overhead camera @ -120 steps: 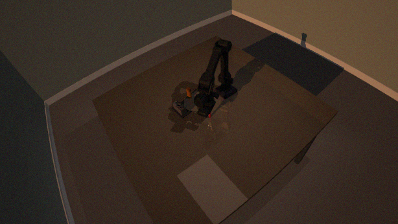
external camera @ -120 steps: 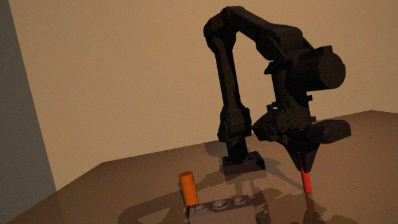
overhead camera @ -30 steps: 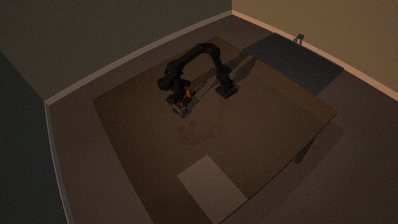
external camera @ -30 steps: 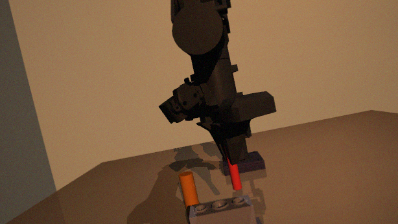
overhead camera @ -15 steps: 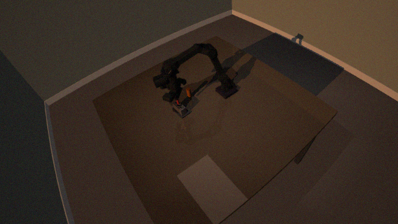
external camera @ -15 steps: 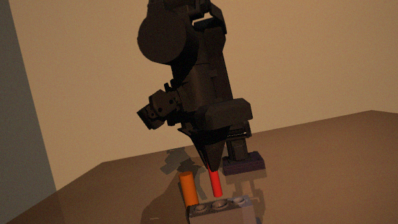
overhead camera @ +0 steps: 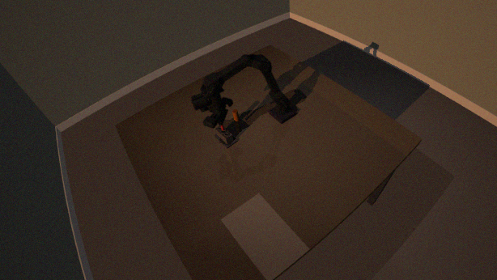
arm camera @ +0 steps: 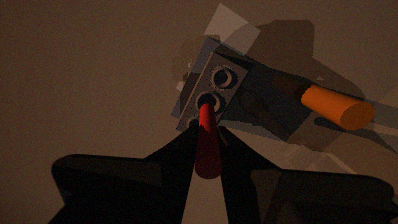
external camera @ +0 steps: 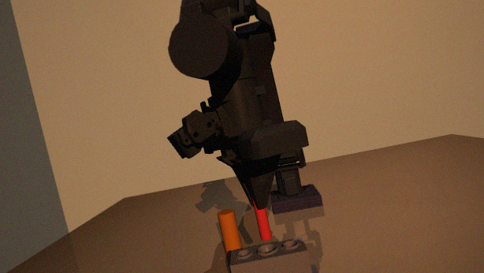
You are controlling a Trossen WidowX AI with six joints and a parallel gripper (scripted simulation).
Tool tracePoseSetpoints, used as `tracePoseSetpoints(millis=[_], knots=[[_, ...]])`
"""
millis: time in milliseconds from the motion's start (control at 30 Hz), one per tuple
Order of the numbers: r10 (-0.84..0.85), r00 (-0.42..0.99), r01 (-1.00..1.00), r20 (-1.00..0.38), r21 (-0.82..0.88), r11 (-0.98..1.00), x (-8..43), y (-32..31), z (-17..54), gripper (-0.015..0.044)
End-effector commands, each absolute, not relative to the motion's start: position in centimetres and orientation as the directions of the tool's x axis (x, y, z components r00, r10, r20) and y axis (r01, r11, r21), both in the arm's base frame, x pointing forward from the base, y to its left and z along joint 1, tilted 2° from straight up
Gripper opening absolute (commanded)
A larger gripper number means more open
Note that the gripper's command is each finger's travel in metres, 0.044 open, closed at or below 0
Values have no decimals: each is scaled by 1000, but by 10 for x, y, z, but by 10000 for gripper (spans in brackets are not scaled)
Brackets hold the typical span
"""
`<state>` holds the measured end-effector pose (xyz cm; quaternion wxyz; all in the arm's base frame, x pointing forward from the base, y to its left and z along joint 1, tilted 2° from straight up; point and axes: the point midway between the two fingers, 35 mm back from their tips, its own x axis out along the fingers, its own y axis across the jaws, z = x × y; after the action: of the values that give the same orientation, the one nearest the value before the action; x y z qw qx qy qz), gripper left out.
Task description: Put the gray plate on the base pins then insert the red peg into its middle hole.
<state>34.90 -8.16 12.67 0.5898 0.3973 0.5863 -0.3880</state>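
Note:
My gripper [overhead camera: 221, 125] [external camera: 258, 206] [arm camera: 207, 130] is shut on the red peg [overhead camera: 222, 128] [external camera: 263, 226] [arm camera: 208, 150]. The peg points down, slightly tilted in the exterior view, its lower end a little above the plate's middle hole. In the wrist view that end overlaps the middle hole. The gray plate [arm camera: 227, 94] has three holes in a row and appears to lie flat on the base [arm camera: 204, 50], whose bluish edge shows beside it. The pins cannot be made out. The fingers partly cover the nearest outer hole in the wrist view.
An orange cylinder [overhead camera: 235, 116] [external camera: 229, 230] [arm camera: 337, 106] stands upright close beside the plate and base, on the arm's side. A pale rectangle [overhead camera: 265, 235] lies at the table's edge, far from the gripper. The arm's shadow falls across the table near the parts.

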Motion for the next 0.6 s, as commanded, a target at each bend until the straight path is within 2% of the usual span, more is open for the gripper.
tracePoseSetpoints(millis=[0, 567], knots=[[7, 5, 922, -1000, 7, 388, 348, -82, 125, 0], [7, 9, 923, -1000, 11, 385, 349, -82, 118, 0]])
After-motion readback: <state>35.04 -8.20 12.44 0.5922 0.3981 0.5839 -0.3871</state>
